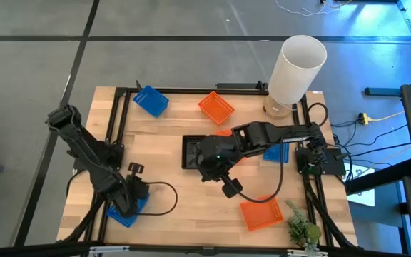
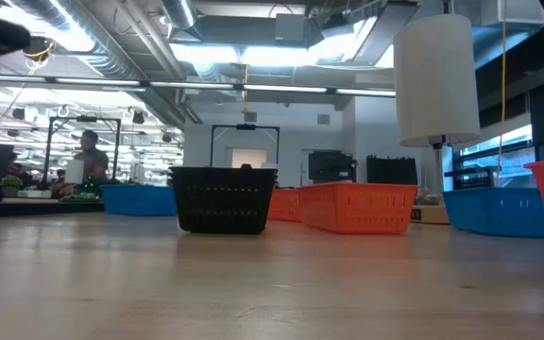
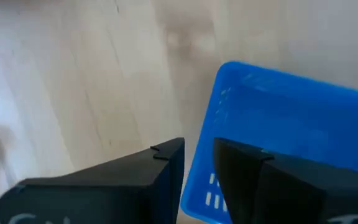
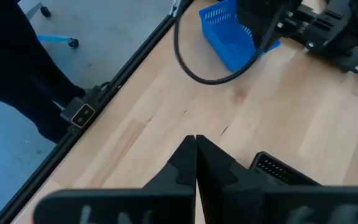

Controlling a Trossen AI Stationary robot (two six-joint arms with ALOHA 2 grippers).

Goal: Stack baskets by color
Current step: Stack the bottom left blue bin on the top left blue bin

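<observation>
My left gripper (image 1: 127, 205) hangs over the near left corner of the table, pointing steeply down at a blue basket (image 1: 123, 212) that lies flat on the wood. It is open (image 3: 199, 165), with one finger outside the basket's wall and one inside. My right gripper (image 1: 227, 187) is shut and empty (image 4: 196, 155), above the table's middle, next to a black basket (image 1: 191, 151). Other baskets sit on the table: blue (image 1: 150, 101) and orange (image 1: 216, 107) at the far side, blue (image 1: 277, 152) under the right arm, and orange (image 1: 261, 213) at the near right. My left gripper stands astride the blue basket's side wall near a corner (image 3: 202, 177), coming from above. One finger (image 3: 166, 168) is outside and the other finger (image 3: 244, 177) is inside. Whether either finger touches the wall I cannot tell. The basket lies flat on the table.
A tall white cylinder (image 1: 295, 68) stands at the far right corner and a small green plant (image 1: 302, 230) at the near right corner. A black frame (image 1: 113, 128) runs around the tabletop. Bare wood lies between the left arm and the black basket.
</observation>
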